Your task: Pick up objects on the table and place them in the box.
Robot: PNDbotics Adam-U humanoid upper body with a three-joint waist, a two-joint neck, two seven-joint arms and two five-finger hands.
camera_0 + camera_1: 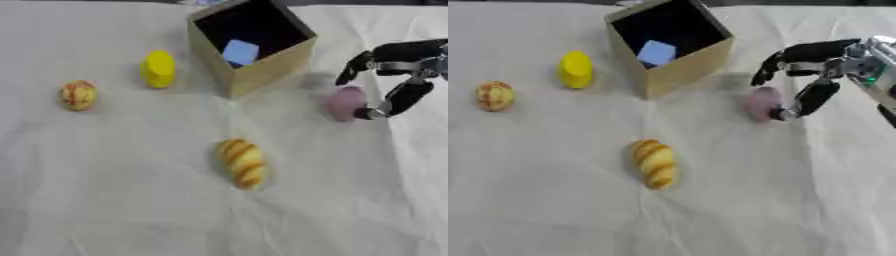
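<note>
An open cardboard box [267,68] stands at the back centre with a light blue block [240,51] inside. On the white cloth lie a yellow piece [158,69], a round orange-striped piece [79,95], a striped bread roll [242,163] and a pink egg-shaped piece [346,102]. My right hand [404,52] comes in from the right and hovers at the pink piece. Its fingers arch over the piece's top while the thumb [405,97] reaches down to its right side, and the hand is open around it. My left hand does not show.
The white cloth [114,200] is wrinkled and covers the whole table. The pink piece lies to the right of the box, and the bread roll lies in front of the box.
</note>
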